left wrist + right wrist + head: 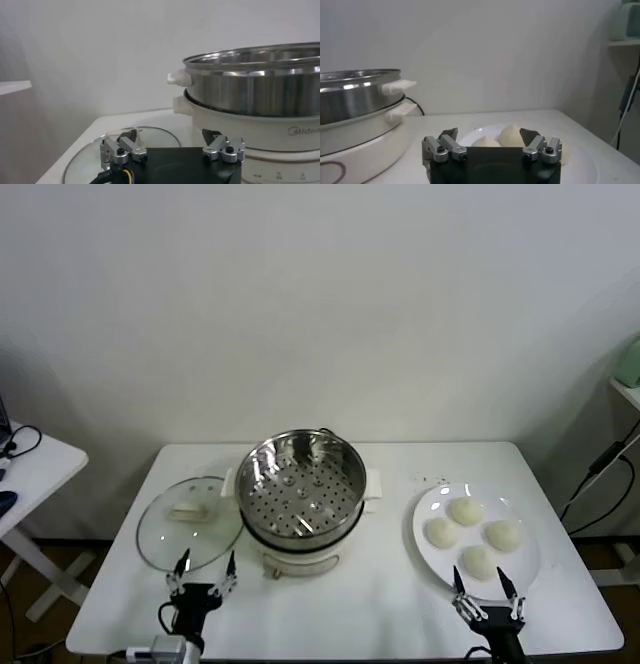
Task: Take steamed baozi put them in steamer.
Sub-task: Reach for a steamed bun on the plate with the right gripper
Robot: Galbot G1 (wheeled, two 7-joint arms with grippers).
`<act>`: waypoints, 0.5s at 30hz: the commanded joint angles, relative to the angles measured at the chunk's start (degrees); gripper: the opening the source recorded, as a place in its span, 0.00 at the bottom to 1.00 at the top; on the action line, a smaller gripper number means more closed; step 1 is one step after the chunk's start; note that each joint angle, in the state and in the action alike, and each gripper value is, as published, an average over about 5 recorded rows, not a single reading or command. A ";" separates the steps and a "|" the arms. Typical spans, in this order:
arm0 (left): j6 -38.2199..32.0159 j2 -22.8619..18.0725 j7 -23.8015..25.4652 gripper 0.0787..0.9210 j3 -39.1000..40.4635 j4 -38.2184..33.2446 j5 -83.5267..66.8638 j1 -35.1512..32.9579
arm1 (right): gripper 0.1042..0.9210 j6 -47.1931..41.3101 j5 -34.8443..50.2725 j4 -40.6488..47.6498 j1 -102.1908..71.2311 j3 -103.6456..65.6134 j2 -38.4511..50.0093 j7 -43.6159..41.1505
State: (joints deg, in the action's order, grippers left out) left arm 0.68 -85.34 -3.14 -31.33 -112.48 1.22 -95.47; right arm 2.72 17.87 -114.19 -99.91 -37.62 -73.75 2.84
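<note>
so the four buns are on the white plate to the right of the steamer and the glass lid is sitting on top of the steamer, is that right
Not quite. The glass lid is off the steamer, lying flat on the table to its left; the head view shows the perforated tray uncovered. The rest holds: four buns sit on the white plate to the steamer's right.

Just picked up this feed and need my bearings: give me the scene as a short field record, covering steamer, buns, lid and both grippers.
steamer: table centre, uncovered, perforated tray empty
steamed baozi: four, all on the white plate, right of the steamer
glass lid: flat on the table, left of the steamer
left gripper: open, empty, at the near edge by the lid
right gripper: open, empty, at the near edge by the plate
progress: no bun moved yet
</note>
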 commanded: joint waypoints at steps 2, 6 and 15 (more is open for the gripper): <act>0.07 0.23 0.03 0.88 -0.01 -0.25 -0.06 0.07 | 0.88 -8.23 1.56 -0.21 4.53 -2.70 2.80 0.53; 0.08 0.53 0.07 0.88 -0.06 -0.49 -0.28 0.18 | 0.88 -14.52 3.11 0.24 9.87 -4.59 9.74 0.24; -0.12 1.20 0.12 0.88 0.00 -0.53 -0.50 0.57 | 0.88 -27.06 3.05 6.06 23.49 -2.18 28.59 -9.00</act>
State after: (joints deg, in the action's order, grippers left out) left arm 0.64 -84.36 -3.06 -31.40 -113.04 0.79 -95.02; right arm -16.06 19.69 -109.84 -84.15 -38.99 -54.47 -3.34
